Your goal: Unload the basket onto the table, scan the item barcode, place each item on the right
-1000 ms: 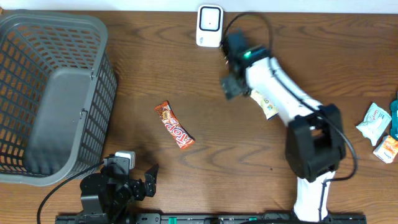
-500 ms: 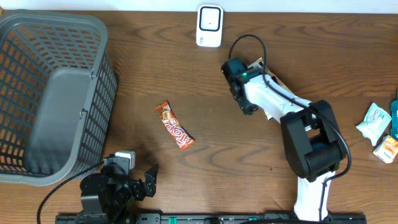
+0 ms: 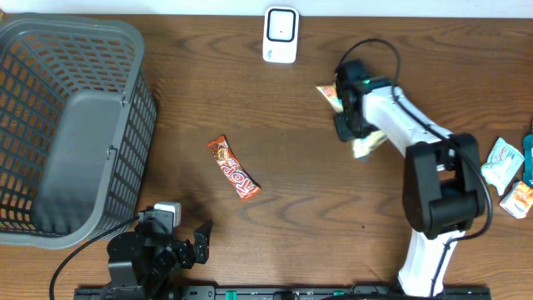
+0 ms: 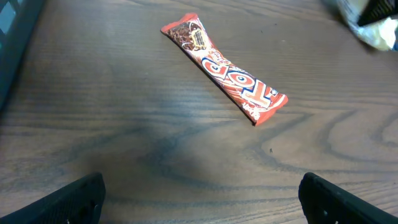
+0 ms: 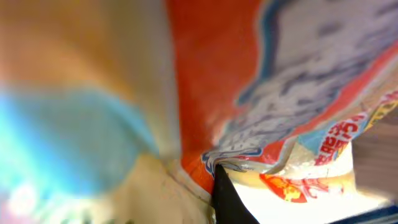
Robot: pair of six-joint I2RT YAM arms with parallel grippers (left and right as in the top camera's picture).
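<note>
Overhead: right gripper (image 3: 351, 117) clamped on packet (image 3: 365, 147), right of centre, nearer and right of scanner (image 3: 281, 35); packet ends stick out both sides of it.
Left wrist: left gripper (image 4: 205, 202) wide, holding nothing; bar (image 4: 224, 76) lies just beyond it, letters look like "TOP".
Right wrist: packet fills view, fingertip (image 5: 229, 194) against it, red print unreadable.

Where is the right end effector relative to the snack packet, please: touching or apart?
Touching. The right wrist view shows the snack packet pinched at a dark fingertip of the right end effector.
</note>
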